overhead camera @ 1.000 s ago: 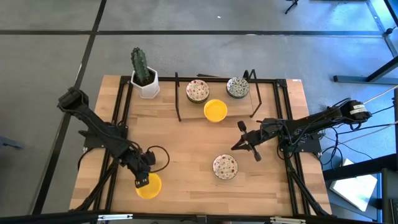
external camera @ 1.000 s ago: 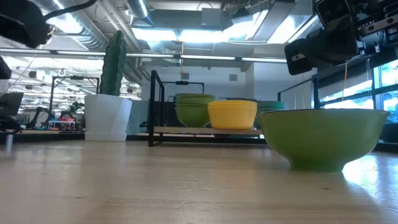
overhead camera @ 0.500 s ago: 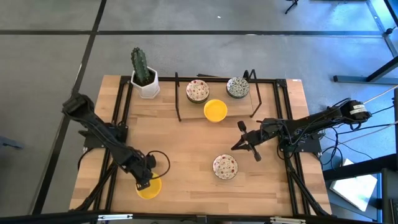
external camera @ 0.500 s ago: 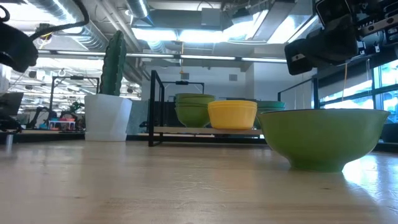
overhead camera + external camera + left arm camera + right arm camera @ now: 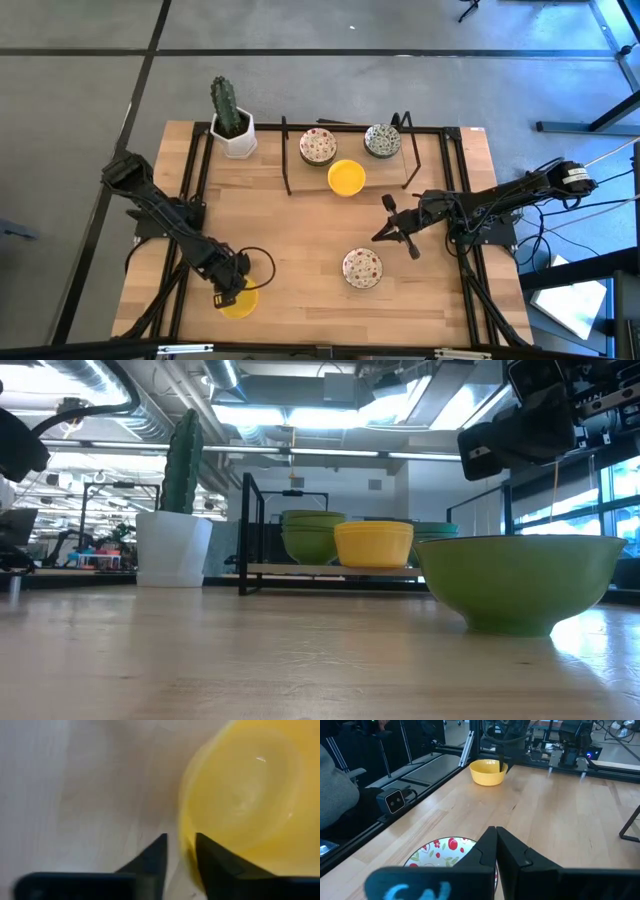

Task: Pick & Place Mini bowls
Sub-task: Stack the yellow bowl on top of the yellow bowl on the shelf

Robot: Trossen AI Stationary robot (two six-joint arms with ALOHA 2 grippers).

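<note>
A plain yellow mini bowl [image 5: 243, 303] [image 5: 245, 795] sits on its base at the table's near left. My left gripper [image 5: 226, 291] [image 5: 180, 842] points down at it and is closing on its rim. My right gripper [image 5: 378, 235] [image 5: 495, 832] hangs shut and level over the table's right half, touching nothing. A white mini bowl with red flowers [image 5: 362, 268] [image 5: 445, 851] stands just in front of and below it. Three stacks of mini bowls rest on the far rack: yellow [image 5: 346, 177], red-flowered [image 5: 318, 146] and green-grey patterned [image 5: 382, 140]. My left gripper has the yellow bowl's rim [image 5: 184, 827] on the bowl's left side between its two fingers, one finger [image 5: 210, 860] inside the bowl and the other outside. The fingers come from above, pointing down. The bowl stands upright on the table.
A white pot with a cactus [image 5: 232, 125] stands at the far left. The black wire rack [image 5: 288, 160] spans the far middle. Black frame rails [image 5: 192, 190] run along both sides of the table. A person's grey sleeve [image 5: 335, 790] shows beyond the table's edge.
My left gripper has come down and a little toward the near edge, onto the yellow bowl's rim. The bowl has stayed where it was.
</note>
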